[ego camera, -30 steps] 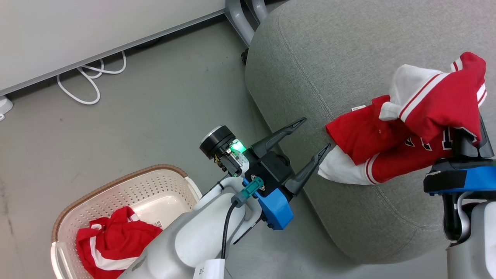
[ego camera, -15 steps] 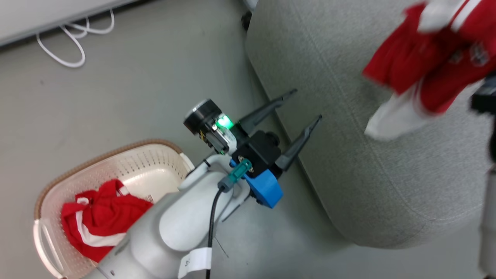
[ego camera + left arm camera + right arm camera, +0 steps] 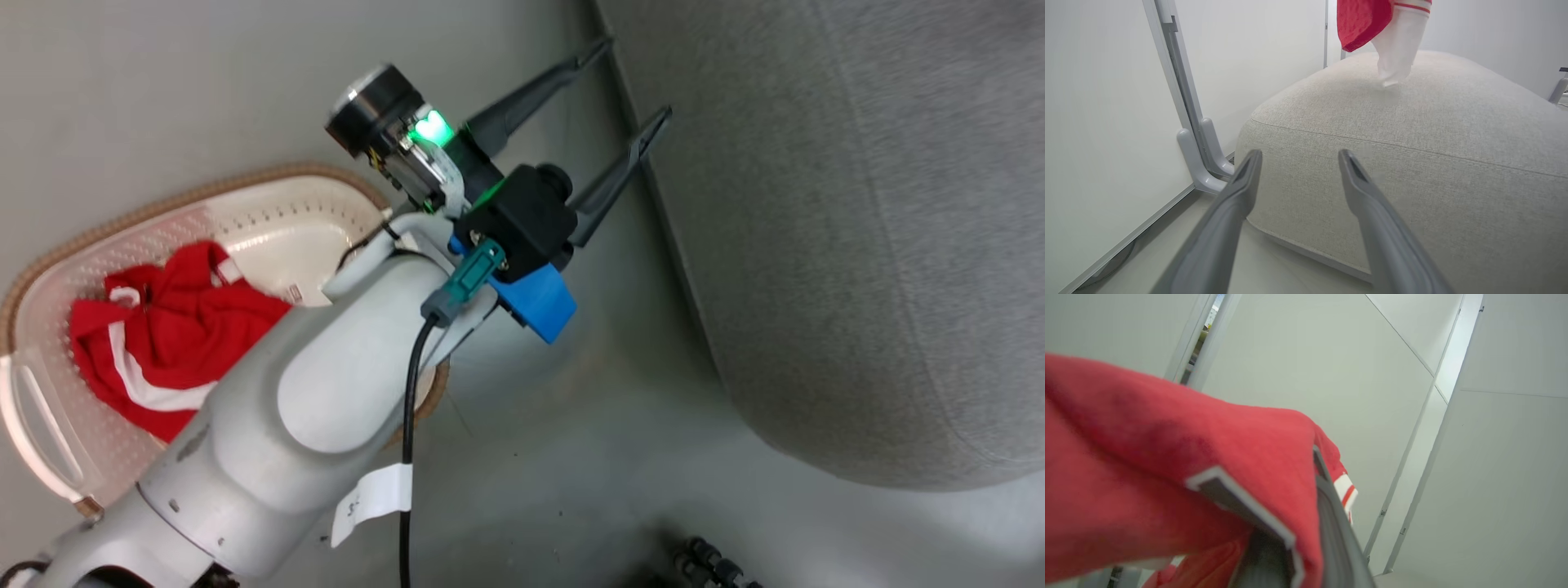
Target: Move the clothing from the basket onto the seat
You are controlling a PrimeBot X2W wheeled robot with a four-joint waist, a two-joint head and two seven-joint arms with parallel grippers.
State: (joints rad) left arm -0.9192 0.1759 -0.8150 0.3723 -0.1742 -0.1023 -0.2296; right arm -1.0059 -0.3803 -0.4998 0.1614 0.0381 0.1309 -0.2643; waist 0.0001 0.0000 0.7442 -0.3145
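Head view's got stuff the wrist cams don't: the basket sits on the floor at the left of the frame, with the second red garment bunched inside it. The left gripper is up top, fingers spread wide with nothing between them, right by the side of the seat.

Left wrist view has the same spread left gripper pointing at the seat. At the top of that frame the jersey hangs over the seat cushion, its white end dangling just above the fabric or brushing it, hard to say.

Right wrist view is where the right gripper turns up, with the jersey draped over it. The cloth partly hides the jaws, but they're pinching it.

Versus a second ago: the head cam has swung, so the whole picture shifted. Back then the jersey sagged onto the seat's edge; now it hangs from the right gripper. The left gripper has the same spread, and the basket pile is unchanged.
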